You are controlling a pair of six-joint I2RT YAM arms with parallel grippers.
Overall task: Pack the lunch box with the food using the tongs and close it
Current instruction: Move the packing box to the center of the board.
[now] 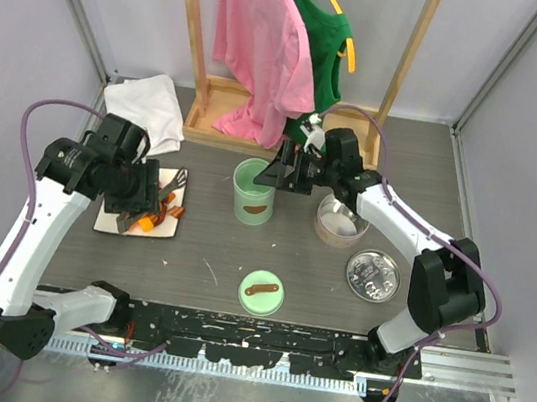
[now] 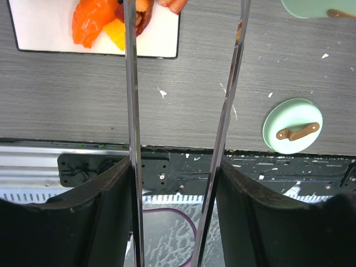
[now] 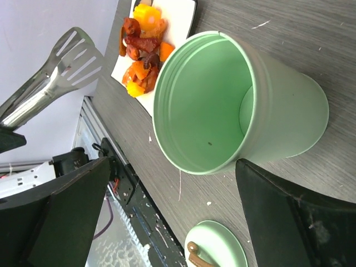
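The lunch box (image 1: 253,191) is a pale green round tub standing open and empty (image 3: 222,105). Its lid (image 1: 261,292) with a brown handle lies flat nearer the arms (image 2: 293,125) (image 3: 217,247). Orange, red and brown food (image 1: 149,222) (image 2: 97,25) (image 3: 142,44) is heaped on a white plate (image 1: 108,223) (image 2: 44,33). My left gripper (image 1: 129,209) (image 2: 175,167) is part open around the tongs (image 2: 132,83), one finger pressing each metal arm; their slotted tips (image 1: 177,185) (image 3: 61,67) hang over the plate. My right gripper (image 1: 274,177) (image 3: 172,167) stands open at the tub's rim.
A clear round bowl (image 1: 339,222) and a shiny metal dish (image 1: 372,274) sit right of the tub. A white cloth (image 1: 145,112) lies at the back left. A wooden rack (image 1: 205,50) with pink and green garments stands at the back.
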